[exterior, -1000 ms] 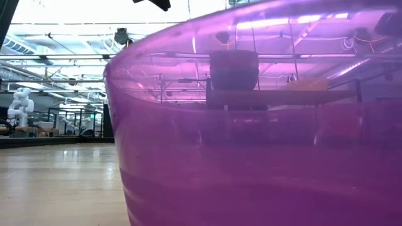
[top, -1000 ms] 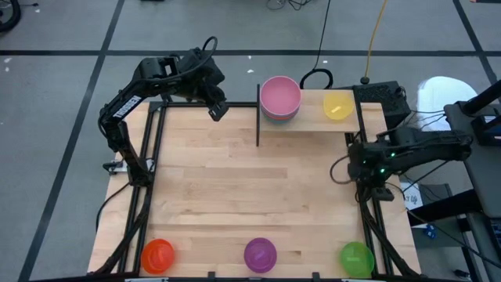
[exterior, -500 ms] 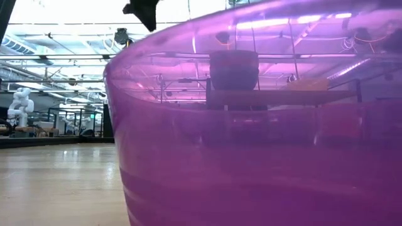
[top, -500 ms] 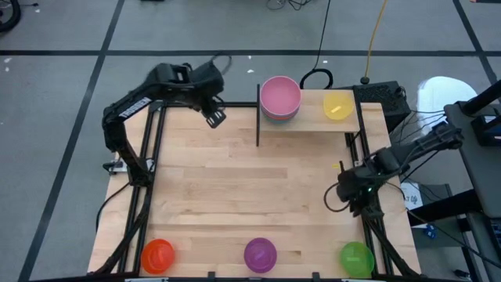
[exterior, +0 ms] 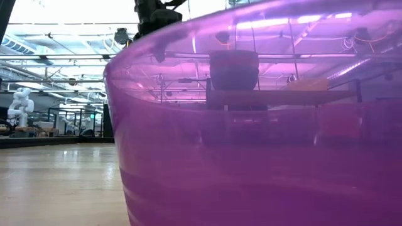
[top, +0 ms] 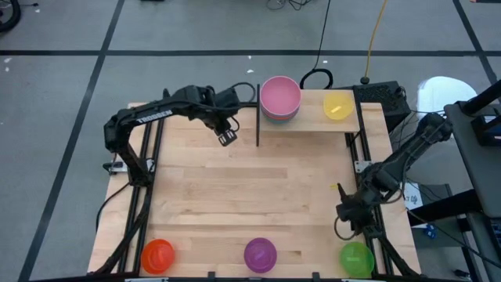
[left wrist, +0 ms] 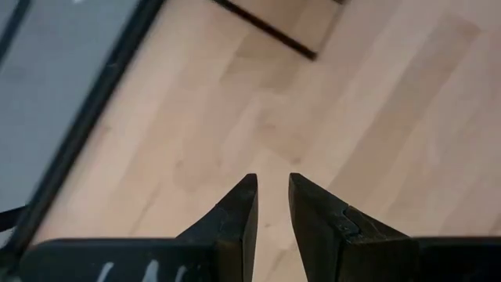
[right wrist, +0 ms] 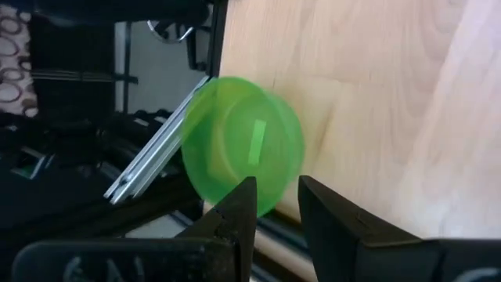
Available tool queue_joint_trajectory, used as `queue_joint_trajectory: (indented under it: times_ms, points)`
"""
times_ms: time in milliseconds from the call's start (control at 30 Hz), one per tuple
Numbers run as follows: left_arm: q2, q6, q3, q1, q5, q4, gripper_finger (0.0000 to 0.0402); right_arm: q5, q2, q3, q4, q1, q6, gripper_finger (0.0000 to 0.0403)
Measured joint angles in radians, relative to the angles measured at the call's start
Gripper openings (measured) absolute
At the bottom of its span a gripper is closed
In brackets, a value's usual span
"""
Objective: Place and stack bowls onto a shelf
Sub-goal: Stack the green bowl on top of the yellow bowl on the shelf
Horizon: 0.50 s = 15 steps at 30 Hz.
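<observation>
Here the left tool [top: 226, 139] hangs over bare worktop [top: 250, 188] just beside the shelf's black post, its fingers [left wrist: 239, 215] a narrow gap apart and holding nothing. The right tool [top: 350, 213] sits low near the worktop's right edge, close to the green bowl [top: 356, 258], fingers [right wrist: 235, 215] slightly apart and empty; in its wrist view the green bowl [right wrist: 243, 153] stands upright just past the fingertips. The shelf [top: 313, 117] at the far edge carries a stack topped by the pink bowl [top: 280, 96] and, apart from it, the yellow bowl [top: 338, 106]. The orange bowl [top: 157, 254] and the purple bowl [top: 260, 254] rest along the near edge with the green one.
</observation>
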Motion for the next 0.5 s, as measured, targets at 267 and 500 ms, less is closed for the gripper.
queue_joint_trajectory:
  times_ms: [267,500]
  points:
    - [-0.186,-0.008,-0.224,-0.009,0.094,0.261,0.0081,0.133,0.087,-0.046,0.172,0.116,0.125,0.0089]
    - [-0.421,-0.032,-0.424,-0.017,0.1,0.419,0.0081,0.133,0.158,-0.046,0.186,0.166,0.167,0.0089]
